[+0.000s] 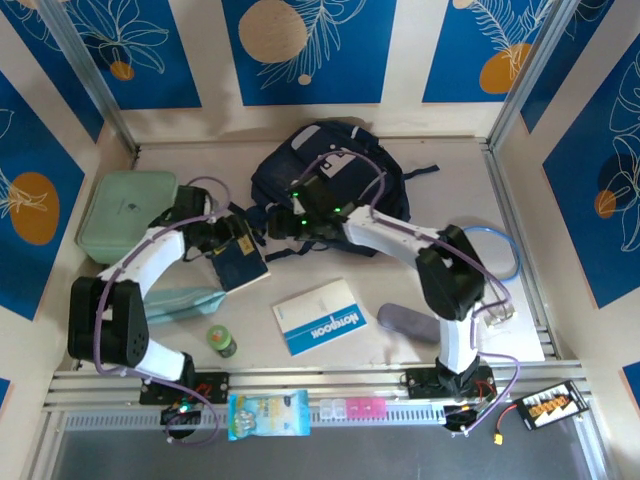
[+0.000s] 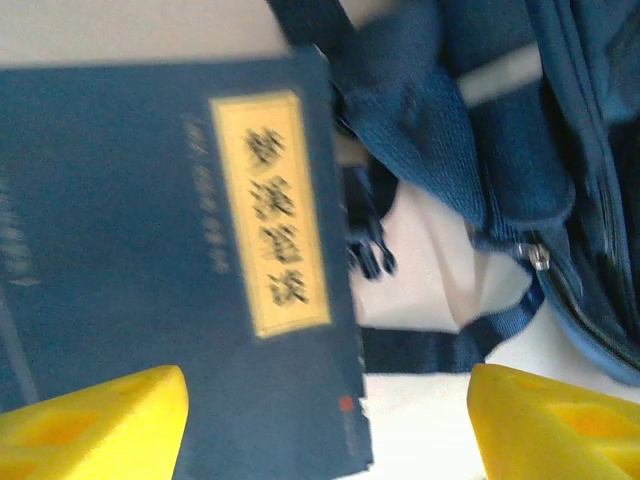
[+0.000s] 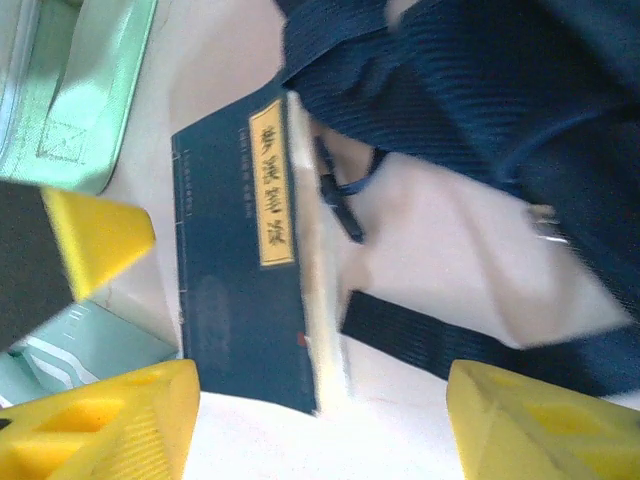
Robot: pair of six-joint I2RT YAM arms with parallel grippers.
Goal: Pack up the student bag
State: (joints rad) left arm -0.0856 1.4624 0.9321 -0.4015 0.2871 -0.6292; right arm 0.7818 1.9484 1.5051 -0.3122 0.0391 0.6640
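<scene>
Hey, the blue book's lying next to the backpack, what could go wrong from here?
The blue book lies outside the student bag with a black strap right beside it; pushing it in could snag the strap.
The left hand and right hand, both open, sit close together; they might collide.

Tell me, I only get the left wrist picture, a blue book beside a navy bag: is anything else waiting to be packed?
Observer: Yes, a white and blue notebook lies flat to the right of that book.
Operator: And on the book's other side?
Observer: A mint green case, at the far left.
Operator: Where's the second arm?
Observer: The right gripper hovers open by the student bag, looking down at the book.
</scene>
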